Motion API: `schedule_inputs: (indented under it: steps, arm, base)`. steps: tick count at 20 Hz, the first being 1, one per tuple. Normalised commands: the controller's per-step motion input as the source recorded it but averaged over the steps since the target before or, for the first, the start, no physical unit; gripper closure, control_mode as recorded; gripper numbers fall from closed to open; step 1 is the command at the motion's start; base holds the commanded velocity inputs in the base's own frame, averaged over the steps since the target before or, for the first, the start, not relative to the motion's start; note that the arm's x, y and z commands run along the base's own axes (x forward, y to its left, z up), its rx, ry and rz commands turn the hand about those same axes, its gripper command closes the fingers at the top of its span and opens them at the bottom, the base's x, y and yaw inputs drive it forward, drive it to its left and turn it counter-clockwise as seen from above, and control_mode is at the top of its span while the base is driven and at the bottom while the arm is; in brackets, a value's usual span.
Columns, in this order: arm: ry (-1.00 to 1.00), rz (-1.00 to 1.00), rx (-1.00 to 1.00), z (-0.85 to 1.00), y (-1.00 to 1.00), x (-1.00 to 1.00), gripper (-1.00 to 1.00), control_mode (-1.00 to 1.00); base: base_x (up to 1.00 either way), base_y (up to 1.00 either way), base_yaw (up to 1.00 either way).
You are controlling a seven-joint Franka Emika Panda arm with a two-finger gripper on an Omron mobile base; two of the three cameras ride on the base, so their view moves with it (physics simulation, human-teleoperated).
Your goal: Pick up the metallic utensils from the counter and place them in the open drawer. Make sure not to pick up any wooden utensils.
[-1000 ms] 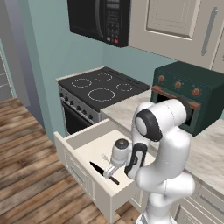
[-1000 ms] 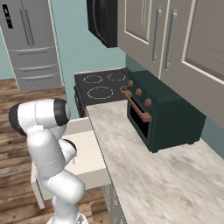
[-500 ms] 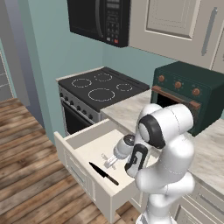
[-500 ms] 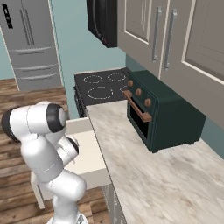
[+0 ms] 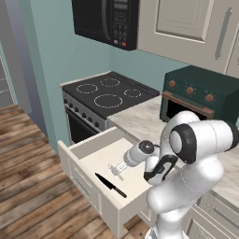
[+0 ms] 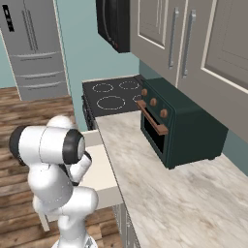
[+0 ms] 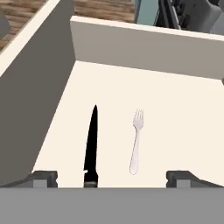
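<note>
Since a second ago the knife (image 5: pixel 111 185) has stayed in place and lies in the open drawer (image 5: pixel 78 150). Right base view: counter (image 6: pixel 174 193). Hand view: jaws wide, empty; knife beside pale fork (image 7: pixel 137 141). Withdraw straight upward, clearing the drawer walls.

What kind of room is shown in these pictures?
It appears to be a home kitchen, rendered in simulation. A black stove stands beside a marbled counter, a dark green toaster oven sits on it, and an open drawer holds cutlery.
</note>
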Motion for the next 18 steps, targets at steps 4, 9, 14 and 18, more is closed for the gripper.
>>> schedule_inputs:
  steps: [4,9,14,18]
  arm:
    - [0.20,0.00,-0.01,0.73,0.09,0.00,-1.00,-1.00]
    - [0.21,0.00,-0.04,0.92,0.18,0.00,-1.00,-1.00]
    - [0.18,0.00,-0.08,0.96,0.36,0.00,-1.00,-1.00]
    - [0.21,0.00,-0.11,0.99,0.45,-0.01,-1.00,-1.00]
  base:
    - [0.00,0.00,0.00]
    - [0.00,0.00,0.00]
    - [0.00,0.00,0.00]
    - [0.00,0.00,0.00]
